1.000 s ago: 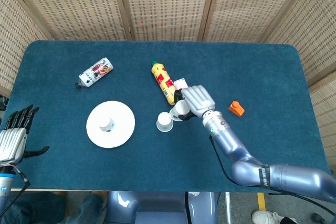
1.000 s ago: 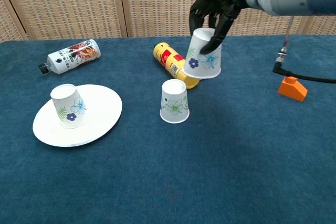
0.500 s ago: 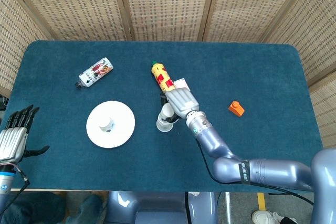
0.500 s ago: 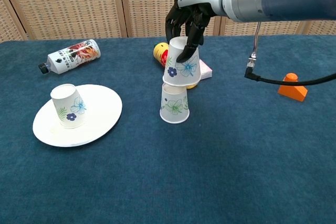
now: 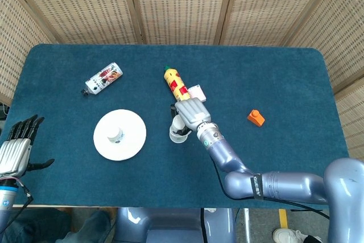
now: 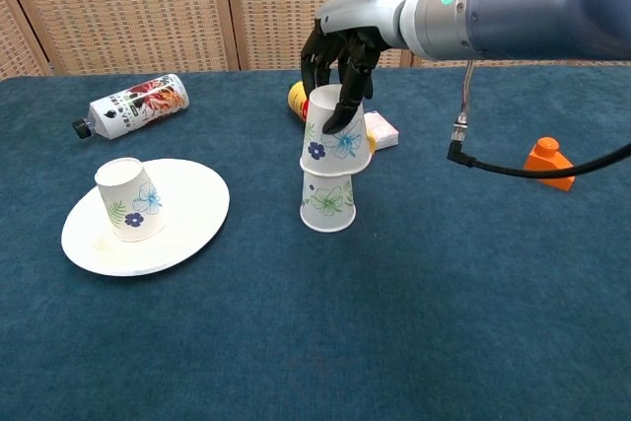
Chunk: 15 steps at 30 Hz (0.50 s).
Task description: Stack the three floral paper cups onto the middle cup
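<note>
Three floral cups on the blue bench (image 6: 473,322), all mouth-down, long axes close to vertical. Middle cup (image 6: 327,200) stands upright mid-bench. Upper cup (image 6: 333,135) sits over its top, leaning slightly, pinched by the right robot hand (image 6: 335,46), whose dark fingers (image 6: 353,96) wrap down its far side. Third cup (image 6: 129,199) stands on a white plate (image 6: 187,219) well to the left, tilted a little.

Just behind the stack: yellow bottle (image 5: 177,87) lying on its side, cap end pointing away, with a small pink-white box (image 6: 382,131) beside it. Printed bottle (image 6: 133,104) lies at far left, cap pointing left. Orange block (image 6: 549,162) sits well to the right, near a black cable (image 6: 503,167).

Left robot hand (image 5: 16,147) hangs at the bench's near left edge, fingers spread, holding nothing.
</note>
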Each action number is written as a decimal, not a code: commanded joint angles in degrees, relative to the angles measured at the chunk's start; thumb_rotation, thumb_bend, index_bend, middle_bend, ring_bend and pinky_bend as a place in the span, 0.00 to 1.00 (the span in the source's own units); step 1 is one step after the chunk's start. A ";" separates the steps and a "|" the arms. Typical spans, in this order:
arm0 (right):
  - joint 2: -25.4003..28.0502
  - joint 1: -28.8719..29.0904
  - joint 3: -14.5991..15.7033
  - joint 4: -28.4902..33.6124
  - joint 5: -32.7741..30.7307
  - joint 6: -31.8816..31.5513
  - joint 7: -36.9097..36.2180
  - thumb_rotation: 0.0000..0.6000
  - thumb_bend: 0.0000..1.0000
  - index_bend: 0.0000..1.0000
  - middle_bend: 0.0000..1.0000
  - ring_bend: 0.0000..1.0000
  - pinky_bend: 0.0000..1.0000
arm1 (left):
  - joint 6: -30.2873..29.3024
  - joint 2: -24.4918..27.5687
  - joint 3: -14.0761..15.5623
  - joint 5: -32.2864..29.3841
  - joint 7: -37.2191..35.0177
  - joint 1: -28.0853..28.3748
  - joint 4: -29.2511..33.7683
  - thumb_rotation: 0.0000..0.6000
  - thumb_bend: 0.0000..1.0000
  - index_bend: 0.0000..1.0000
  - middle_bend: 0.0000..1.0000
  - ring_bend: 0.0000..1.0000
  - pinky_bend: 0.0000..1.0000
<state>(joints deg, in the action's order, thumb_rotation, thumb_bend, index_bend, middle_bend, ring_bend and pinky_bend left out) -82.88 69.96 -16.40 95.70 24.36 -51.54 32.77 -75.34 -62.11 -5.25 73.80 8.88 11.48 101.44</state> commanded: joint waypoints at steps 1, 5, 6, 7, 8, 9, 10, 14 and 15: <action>-0.45 0.33 0.17 -0.44 -0.26 -0.01 -0.30 1.00 0.38 0.51 0.54 0.51 0.54 | 0.08 0.01 0.01 -0.13 0.00 0.07 -0.04 1.00 0.00 0.00 0.00 0.00 0.00; -0.48 0.42 0.31 -0.59 -0.30 1.19 -1.30 1.00 0.32 0.34 0.42 0.42 0.52 | 0.20 0.02 -0.05 -0.38 -0.10 0.17 -0.12 1.00 0.00 0.00 0.00 0.00 0.00; -0.40 0.42 0.46 -0.67 -0.15 1.75 -1.63 1.00 0.23 0.26 0.33 0.34 0.46 | 0.24 0.03 -0.01 -0.37 -0.14 0.19 -0.13 1.00 0.00 0.00 0.00 0.00 0.00; -0.31 0.46 0.60 -0.71 -0.16 2.18 -1.79 1.00 0.13 0.18 0.23 0.25 0.36 | 0.26 0.03 0.00 -0.35 -0.16 0.21 -0.14 1.00 0.00 0.00 0.00 0.00 0.00; -0.26 0.51 0.71 -0.77 -0.15 2.38 -1.84 1.00 0.07 0.13 0.16 0.19 0.29 | 0.25 0.03 0.00 -0.35 -0.16 0.21 -0.15 1.00 0.00 0.00 0.00 0.00 0.00; -0.22 0.56 0.81 -0.85 -0.01 2.50 -1.93 1.00 0.01 0.08 0.09 0.12 0.20 | 0.24 0.02 0.00 -0.36 -0.14 0.23 -0.16 1.00 0.00 0.00 0.00 0.00 0.00; -0.25 0.54 0.82 -0.91 0.36 2.48 -2.19 1.00 0.00 0.05 0.05 0.08 0.14 | 0.23 -0.01 0.03 -0.38 -0.13 0.22 -0.19 1.00 0.00 0.00 0.00 0.00 0.00; -0.29 0.19 0.76 -0.97 1.67 2.40 -3.36 1.00 0.00 0.02 0.01 0.05 0.09 | 0.24 -0.07 0.07 -0.39 -0.07 0.26 -0.25 1.00 0.00 0.00 0.00 0.00 0.00; -0.23 0.15 0.81 -0.95 1.80 2.41 -3.48 1.00 0.00 0.02 0.01 0.05 0.09 | 0.25 -0.08 0.08 -0.38 -0.02 0.28 -0.24 1.00 0.00 0.00 0.00 0.00 0.00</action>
<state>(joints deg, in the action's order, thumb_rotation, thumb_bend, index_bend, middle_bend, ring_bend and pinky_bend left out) -83.14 70.14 -15.61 94.76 26.12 -49.13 29.33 -75.10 -62.19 -5.17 73.42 8.86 11.76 101.20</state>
